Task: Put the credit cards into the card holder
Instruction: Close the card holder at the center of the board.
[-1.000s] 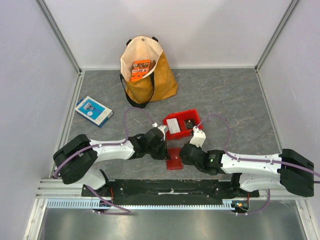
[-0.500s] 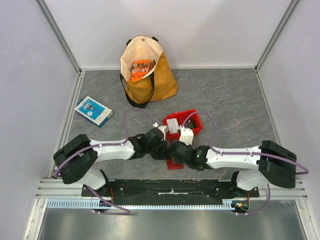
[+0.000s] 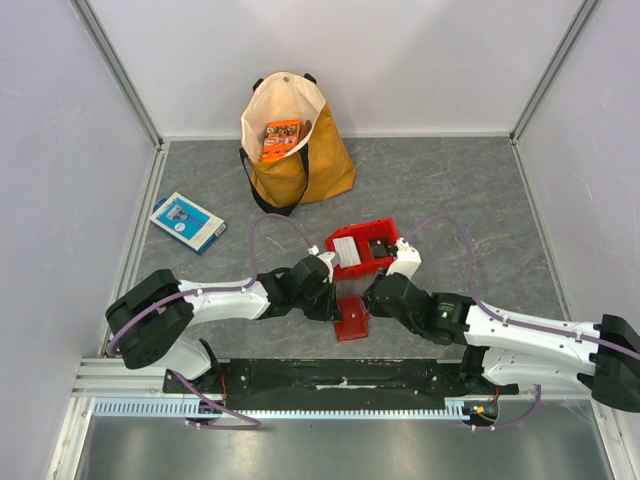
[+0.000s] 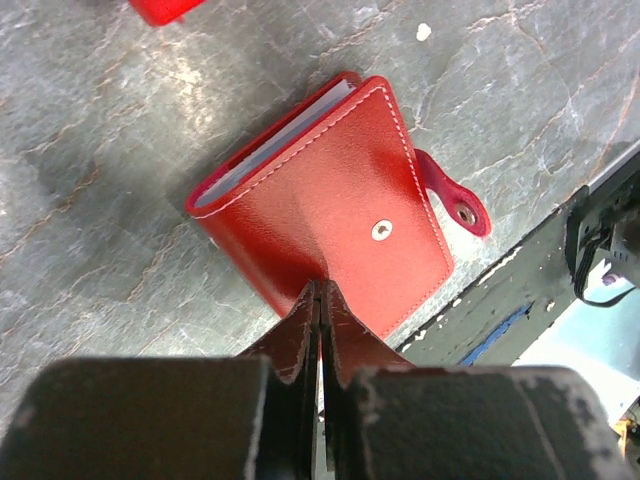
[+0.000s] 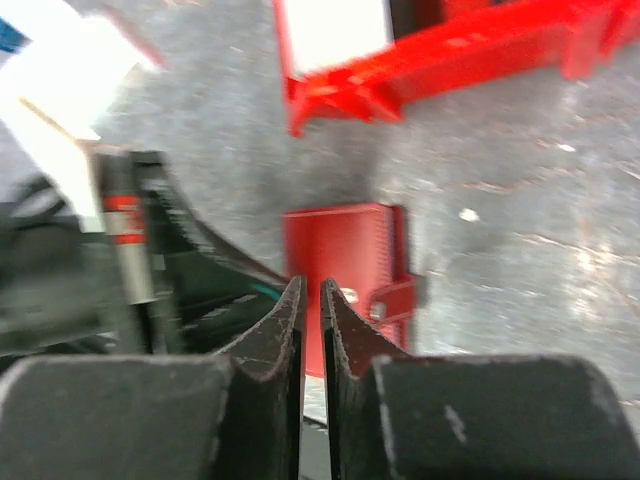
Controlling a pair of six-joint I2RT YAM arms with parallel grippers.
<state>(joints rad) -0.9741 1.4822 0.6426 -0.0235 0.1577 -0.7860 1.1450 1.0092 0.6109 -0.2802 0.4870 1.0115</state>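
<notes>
The card holder is a small red wallet lying closed on the grey table near the front edge. The left wrist view shows it with its snap tab undone. A whitish card and a dark grey card lie in a red bin just behind it. My left gripper is shut and empty, its tips at the wallet's left edge. My right gripper is shut and empty to the wallet's right; its blurred view shows the wallet ahead of its tips.
A yellow tote bag holding an orange packet stands at the back. A blue-and-white flat box lies at the left. The black base rail runs just in front of the wallet. Frame walls enclose the table.
The right arm swung left over the wallet half a second ago and has now pulled back to the right of it. The left arm and the wallet have stayed put.
</notes>
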